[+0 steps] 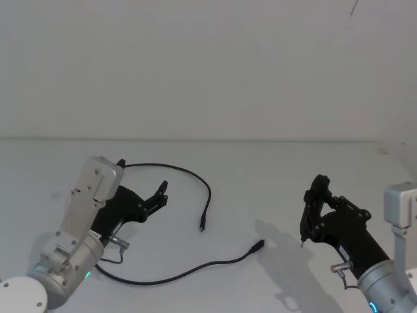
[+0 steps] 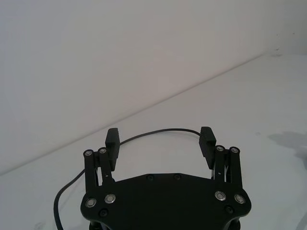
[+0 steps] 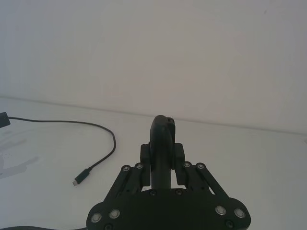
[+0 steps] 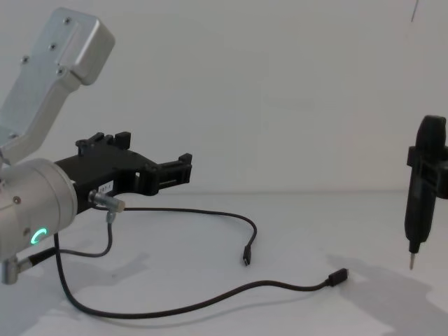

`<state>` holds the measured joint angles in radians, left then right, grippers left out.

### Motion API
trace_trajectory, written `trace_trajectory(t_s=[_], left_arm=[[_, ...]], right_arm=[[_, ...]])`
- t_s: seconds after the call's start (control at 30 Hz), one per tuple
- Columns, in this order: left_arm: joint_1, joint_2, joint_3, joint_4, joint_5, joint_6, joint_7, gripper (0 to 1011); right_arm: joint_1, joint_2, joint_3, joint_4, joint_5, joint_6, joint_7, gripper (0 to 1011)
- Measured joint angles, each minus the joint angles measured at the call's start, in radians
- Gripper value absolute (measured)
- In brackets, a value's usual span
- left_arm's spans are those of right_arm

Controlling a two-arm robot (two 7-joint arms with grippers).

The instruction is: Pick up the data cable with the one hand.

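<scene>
- The left end effector [image 2: 159, 138] hovered with its jaws apart over the data cable [image 1: 208, 190], which lay loose on the tabletop [image 1: 273, 182], probably to line up a grasp.
- The right end effector [image 1: 314, 208] was clamped on a pointed tool [image 4: 423, 182], well apart from the cable.

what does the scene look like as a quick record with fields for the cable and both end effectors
data cable: lying in loose curves on the white table, ungripped
left end effector: open, empty, raised beside the cable's left loop
right end effector: shut on a pen-like tool, off to the right, apart from the cable
task state: cable not yet picked up
</scene>
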<state>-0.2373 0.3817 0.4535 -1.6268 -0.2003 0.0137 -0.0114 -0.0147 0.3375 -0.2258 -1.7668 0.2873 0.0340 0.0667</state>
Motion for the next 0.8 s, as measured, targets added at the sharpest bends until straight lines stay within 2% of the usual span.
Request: trace_trajectory(t_s=[0.8], left_arm=[[0.0,0.0,0.001,0.0,0.0,0.0,0.001,1002]], right_arm=[[0.0,0.0,0.0,0.0,0.0,0.0,0.0,279]])
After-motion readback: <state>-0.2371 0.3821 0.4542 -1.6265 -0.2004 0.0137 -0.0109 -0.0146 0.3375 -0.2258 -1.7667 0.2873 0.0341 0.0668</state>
